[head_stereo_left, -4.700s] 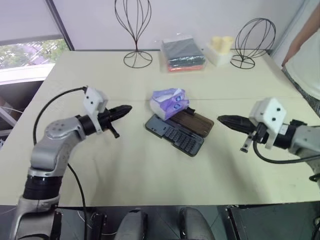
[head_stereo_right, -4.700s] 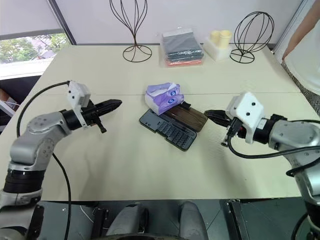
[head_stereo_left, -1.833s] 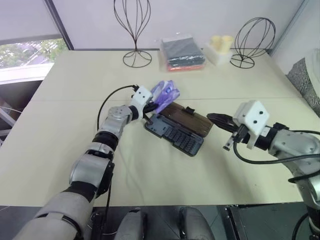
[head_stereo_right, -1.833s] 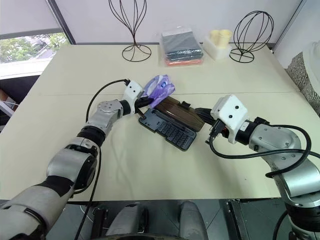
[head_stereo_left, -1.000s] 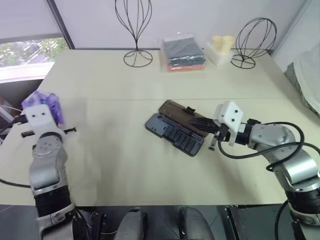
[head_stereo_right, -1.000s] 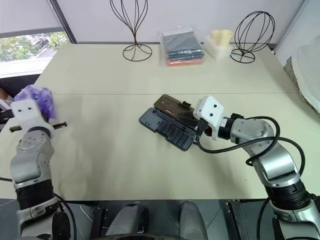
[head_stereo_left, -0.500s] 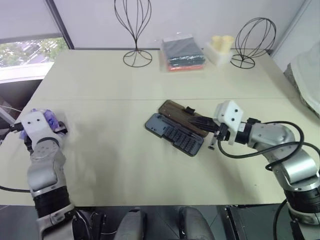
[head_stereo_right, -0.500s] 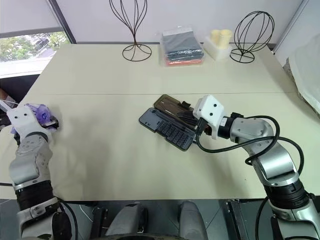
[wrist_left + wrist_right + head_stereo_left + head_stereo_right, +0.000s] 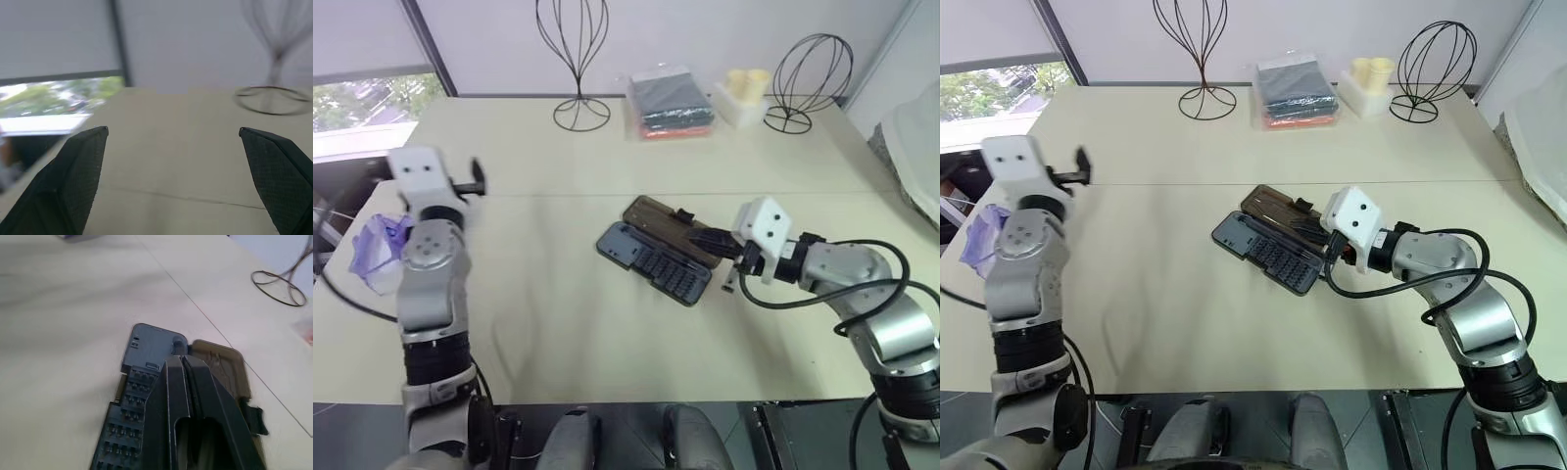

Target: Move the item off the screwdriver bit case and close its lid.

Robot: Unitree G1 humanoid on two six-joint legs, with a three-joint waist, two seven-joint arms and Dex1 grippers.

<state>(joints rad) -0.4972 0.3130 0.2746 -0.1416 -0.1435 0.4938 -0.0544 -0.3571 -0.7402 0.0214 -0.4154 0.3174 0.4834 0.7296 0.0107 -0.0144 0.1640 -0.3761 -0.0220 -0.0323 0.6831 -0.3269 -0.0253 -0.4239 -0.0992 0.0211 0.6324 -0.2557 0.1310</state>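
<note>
The item [image 9: 374, 252], a purple-and-white packet, lies on the table at the far left, partly behind my left arm. My left gripper [image 9: 172, 131] hangs above and beyond it, open, with nothing between its fingers. The screwdriver bit case [image 9: 653, 262] sits mid-table with its rows of bits showing. Its brown translucent lid [image 9: 664, 222] lies flat and open behind it. My right gripper [image 9: 702, 238] is shut and empty, with its tips over the seam between case [image 9: 143, 346] and lid [image 9: 222, 363].
Two wire stands [image 9: 574, 61] [image 9: 810, 80], a clear bag of folded dark cloth [image 9: 671, 103] and a cream block [image 9: 744, 93] line the table's far edge. White fabric [image 9: 913, 137] shows at the right edge. The table's left edge is close to the packet.
My left gripper has opened and let go of the packet, which now lies on the table. The left hand has risen and swung toward the right. The right arm has moved a little down and toward the case.
</note>
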